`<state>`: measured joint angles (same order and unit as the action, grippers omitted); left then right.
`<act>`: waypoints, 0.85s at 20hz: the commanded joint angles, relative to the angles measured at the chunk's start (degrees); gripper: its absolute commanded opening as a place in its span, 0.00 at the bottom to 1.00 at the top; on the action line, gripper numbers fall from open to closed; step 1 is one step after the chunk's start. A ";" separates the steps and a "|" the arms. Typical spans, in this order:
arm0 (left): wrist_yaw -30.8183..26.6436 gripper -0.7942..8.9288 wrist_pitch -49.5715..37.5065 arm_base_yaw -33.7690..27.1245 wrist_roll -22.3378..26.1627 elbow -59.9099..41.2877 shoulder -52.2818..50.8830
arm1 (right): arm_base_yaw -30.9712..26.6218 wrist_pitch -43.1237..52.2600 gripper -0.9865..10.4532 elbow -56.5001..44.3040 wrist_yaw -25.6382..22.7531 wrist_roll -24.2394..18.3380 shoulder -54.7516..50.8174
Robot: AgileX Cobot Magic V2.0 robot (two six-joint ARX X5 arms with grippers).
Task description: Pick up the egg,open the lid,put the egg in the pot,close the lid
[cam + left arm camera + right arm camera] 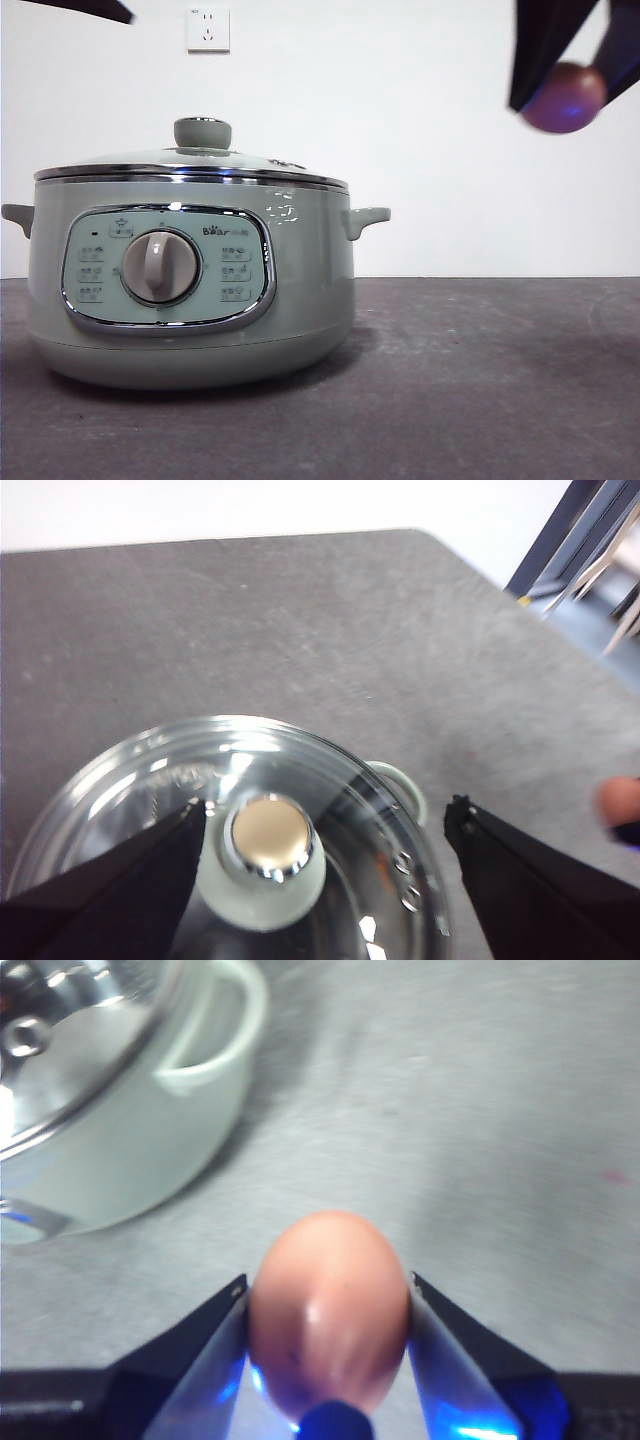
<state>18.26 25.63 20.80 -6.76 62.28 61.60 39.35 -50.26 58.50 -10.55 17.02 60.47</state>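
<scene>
Right claw (328,1305) clenched on the egg (328,1310), held high above the counter (480,380), off to one side of the pot (190,300). Left claw (325,825) spread wide above the lid (130,790), not yet around its knob (265,865). Lid seated on the pot.

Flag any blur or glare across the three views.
Front view: egg in the right pincer blurred, purple-tinted; pot sharp. Left wrist view: glare streaks on the lid. Right wrist view: soft throughout, blue glow beneath the egg.
</scene>
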 commanded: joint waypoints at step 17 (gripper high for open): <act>-13.79 0.50 1.97 7.76 5.55 3.02 18.18 | 0.04 -6.43 0.08 0.04 -1.88 4.61 -5.51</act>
<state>4.58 27.42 28.36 -1.65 65.34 79.40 39.35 -57.01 58.50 -12.19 21.06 55.09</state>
